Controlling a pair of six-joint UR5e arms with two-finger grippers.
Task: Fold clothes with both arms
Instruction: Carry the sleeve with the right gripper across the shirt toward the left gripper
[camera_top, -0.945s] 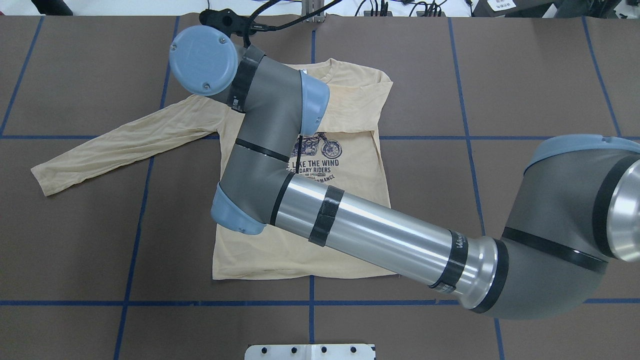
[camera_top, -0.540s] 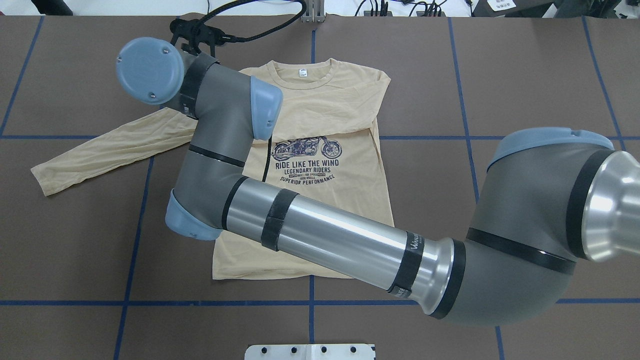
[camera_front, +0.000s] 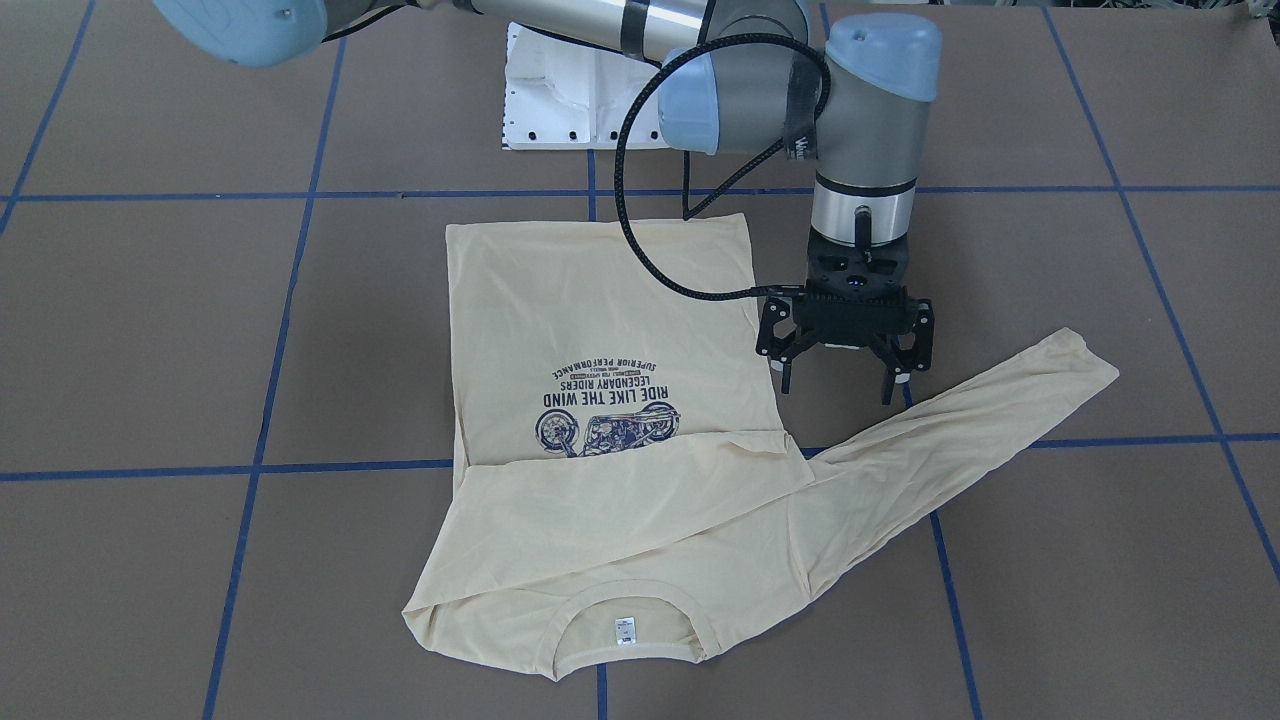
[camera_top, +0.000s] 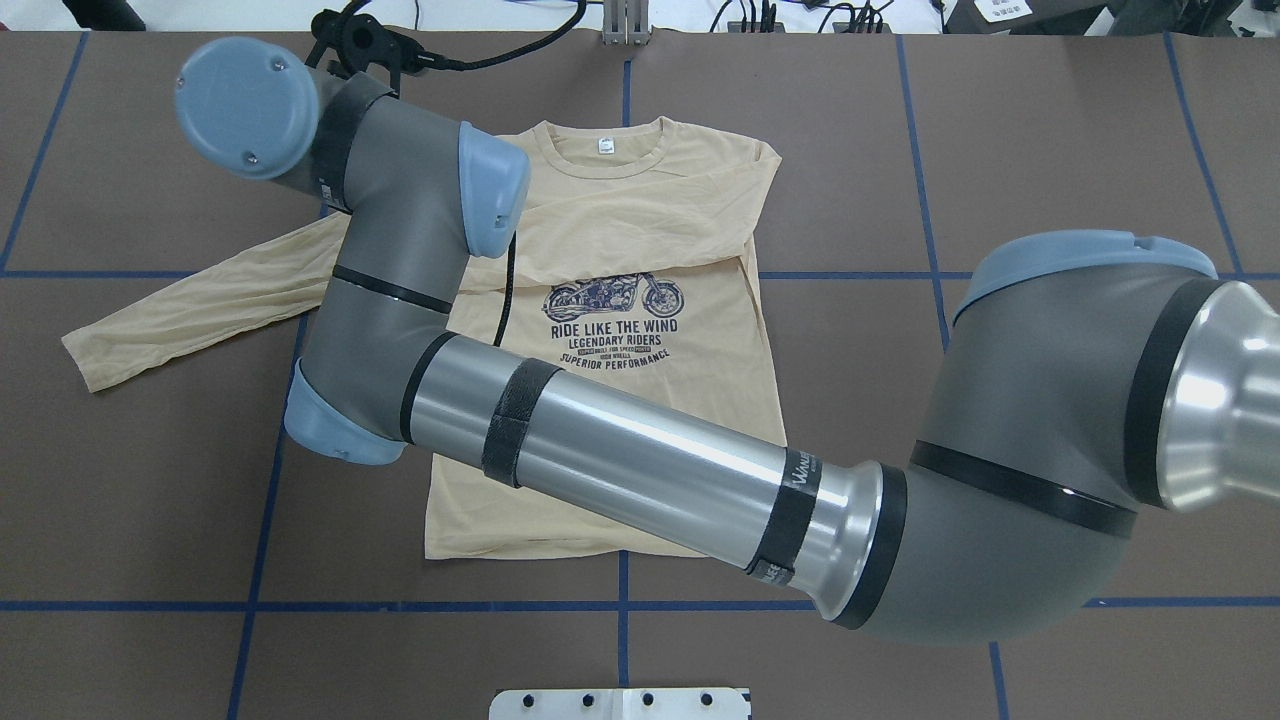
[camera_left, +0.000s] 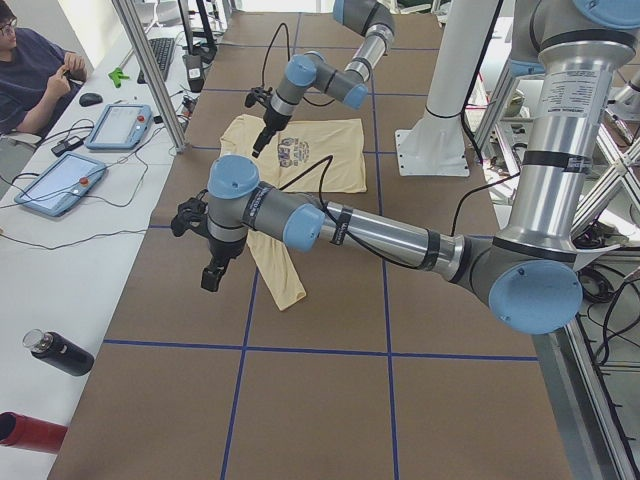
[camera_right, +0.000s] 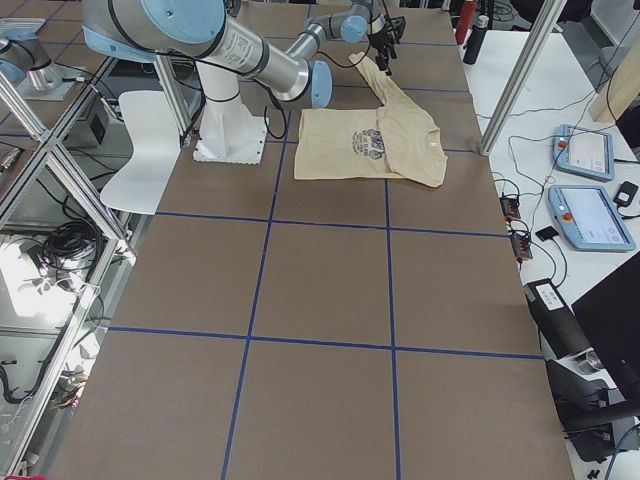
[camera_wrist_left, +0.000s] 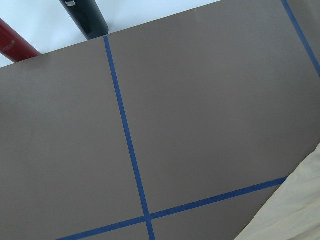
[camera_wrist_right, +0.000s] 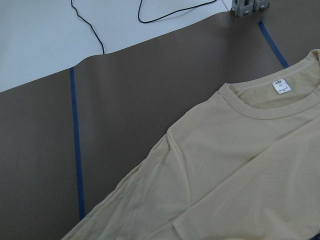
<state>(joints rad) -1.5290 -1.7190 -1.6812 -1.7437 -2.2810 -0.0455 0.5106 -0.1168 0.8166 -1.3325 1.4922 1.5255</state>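
Note:
The cream-yellow shirt (camera_front: 600, 330) lies flat and print up on the brown table, with its collar and neck label (camera_front: 625, 630) toward the operators. One sleeve is folded across the chest. The other sleeve (camera_front: 950, 420) stretches out to the robot's left, also in the overhead view (camera_top: 200, 300). My right arm (camera_top: 640, 460) reaches across the shirt. My right gripper (camera_front: 838, 390) hangs open and empty above the stretched sleeve, near the shoulder. My left gripper (camera_left: 208, 275) shows only in the exterior left view, raised near the sleeve's cuff. It is open.
The white pedestal plate (camera_front: 560, 100) stands at the robot's edge of the table. A red bottle (camera_wrist_left: 15, 45) and a black bottle (camera_wrist_left: 85, 17) stand on the white bench past the table's left end. An aluminium post (camera_top: 625, 20) stands behind the collar. Tablets (camera_left: 120, 122) and an operator (camera_left: 30, 80) are on the far side.
My right arm's wrist has swung toward the robot's left, off the chest print and over toward the stretched sleeve. The shirt has not moved.

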